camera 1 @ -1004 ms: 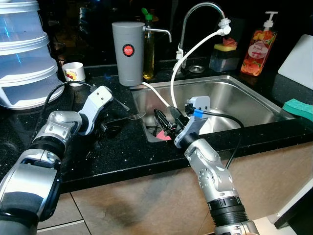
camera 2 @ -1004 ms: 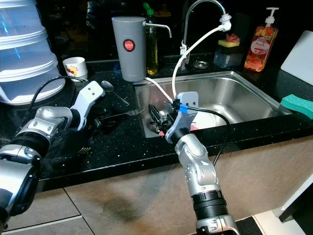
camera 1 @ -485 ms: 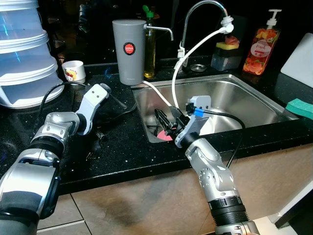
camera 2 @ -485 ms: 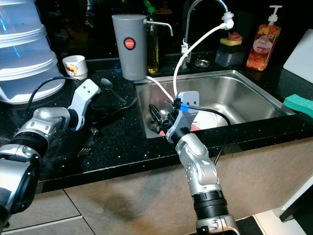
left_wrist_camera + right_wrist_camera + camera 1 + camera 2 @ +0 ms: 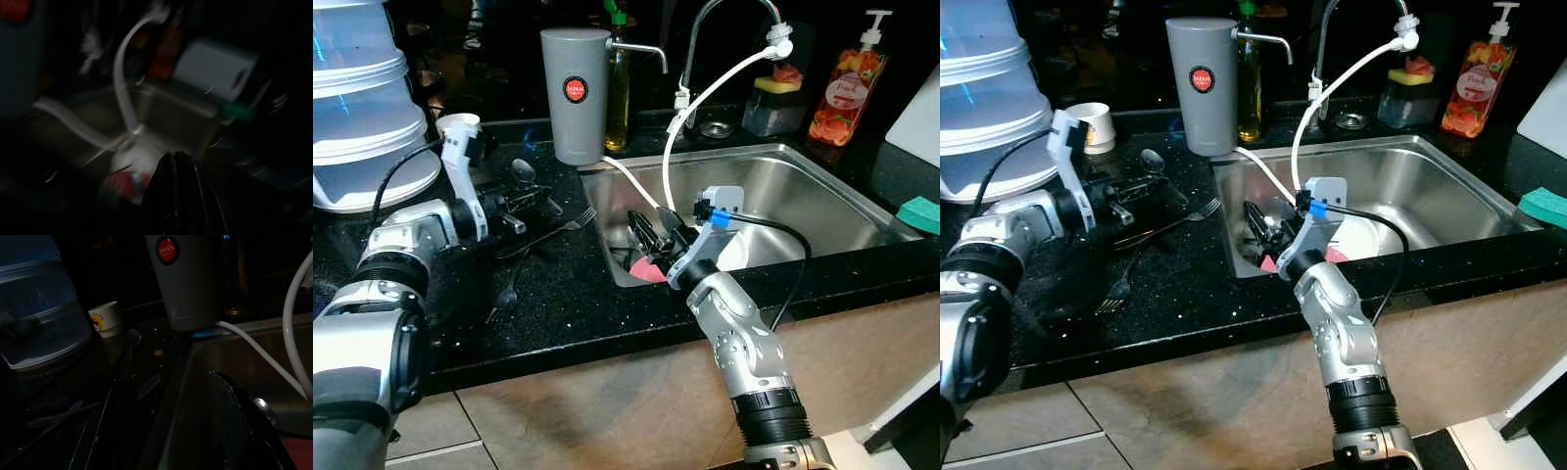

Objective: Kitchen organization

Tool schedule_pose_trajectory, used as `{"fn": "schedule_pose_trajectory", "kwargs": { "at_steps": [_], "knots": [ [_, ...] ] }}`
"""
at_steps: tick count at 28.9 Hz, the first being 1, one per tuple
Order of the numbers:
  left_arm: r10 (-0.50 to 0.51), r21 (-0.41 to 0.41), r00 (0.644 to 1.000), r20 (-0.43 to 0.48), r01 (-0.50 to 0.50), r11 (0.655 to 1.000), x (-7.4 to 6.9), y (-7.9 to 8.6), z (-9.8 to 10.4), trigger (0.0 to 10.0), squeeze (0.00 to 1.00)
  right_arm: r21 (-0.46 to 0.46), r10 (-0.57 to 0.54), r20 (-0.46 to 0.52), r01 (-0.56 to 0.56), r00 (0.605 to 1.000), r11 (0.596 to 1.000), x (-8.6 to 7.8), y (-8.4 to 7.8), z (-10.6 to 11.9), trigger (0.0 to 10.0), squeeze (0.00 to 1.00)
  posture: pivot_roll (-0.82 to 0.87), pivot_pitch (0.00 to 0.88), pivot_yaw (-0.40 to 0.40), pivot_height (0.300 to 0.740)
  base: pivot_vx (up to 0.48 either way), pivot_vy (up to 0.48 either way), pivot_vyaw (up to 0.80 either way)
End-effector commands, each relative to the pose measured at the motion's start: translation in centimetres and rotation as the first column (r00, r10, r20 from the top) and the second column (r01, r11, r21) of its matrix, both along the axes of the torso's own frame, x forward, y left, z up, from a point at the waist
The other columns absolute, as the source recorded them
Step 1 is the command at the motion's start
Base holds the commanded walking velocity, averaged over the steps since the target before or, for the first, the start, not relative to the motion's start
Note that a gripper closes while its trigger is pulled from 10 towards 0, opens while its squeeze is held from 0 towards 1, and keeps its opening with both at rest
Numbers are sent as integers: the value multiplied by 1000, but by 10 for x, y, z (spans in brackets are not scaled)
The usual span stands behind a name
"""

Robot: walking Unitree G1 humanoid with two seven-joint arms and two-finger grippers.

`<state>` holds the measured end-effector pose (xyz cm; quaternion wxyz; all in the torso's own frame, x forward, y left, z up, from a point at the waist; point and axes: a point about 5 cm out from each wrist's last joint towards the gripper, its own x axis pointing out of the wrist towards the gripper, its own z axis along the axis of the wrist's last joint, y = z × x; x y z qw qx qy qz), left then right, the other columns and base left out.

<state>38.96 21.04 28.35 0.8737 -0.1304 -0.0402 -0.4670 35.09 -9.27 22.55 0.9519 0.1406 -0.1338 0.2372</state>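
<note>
Silver cutlery (image 5: 540, 235), forks and a spoon, lies loose on the black speckled worktop (image 5: 568, 304) just beside the left pincer (image 5: 530, 200); its grip cannot be told. Right pincer (image 5: 651, 235), open, hangs over the steel sink (image 5: 803, 206). Tidying looks barely begun.

Tall grey cylindrical canister (image 5: 575, 94) behind sink: round red label, white word "JAPAN" readable in right wrist view, smaller line beneath too small to read. Orange pump soap bottle (image 5: 845, 90): label lettering blurred, unreadable. Small white cup (image 5: 104, 319): red-and-yellow print, no legible words.
</note>
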Motion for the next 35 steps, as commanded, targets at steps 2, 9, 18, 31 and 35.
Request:
{"fn": "schedule_pose_trajectory", "kwargs": {
  "at_steps": [2, 9, 18, 31, 35],
  "knots": [
    [-55, -92, 997, 59, 61, 994, -6, 7, 20, 0, 0, 6, 12, -7, -12, 1000, 1000, 1, 2, 1, 10000, 0, 55, 68, 19, 740, 0, 0, 0],
    [-151, -352, 983, 107, 179, 919, -15, 9, 28, 0, 0, 19, 23, -3, -23, 1000, 1000, 2, 5, 4, 10000, 0, 61, 63, 15, 740, 0, 0, 0],
    [518, 158, 855, 8, -512, 844, 16, 15, -15, 8941, 0, 9, 26, -1, -26, 1000, 1000, 2, 7, 3, 10000, 0, 64, 68, 8, 740, 0, 0, 0],
    [648, 153, 761, -5, -640, 753, 24, 11, -5, 10000, 1000, 6, 28, -6, -28, 1000, 1000, 1, 9, 2, 10000, 0, 56, 79, 11, 740, 0, 0, 0],
    [669, 238, 742, -42, -643, 728, 29, 2, -12, 10000, 1000, -1, 27, -12, -27, 1000, 1000, 1, 7, 1, 10000, 0, 57, 79, 12, 740, 0, 0, 0]
  ]
}}
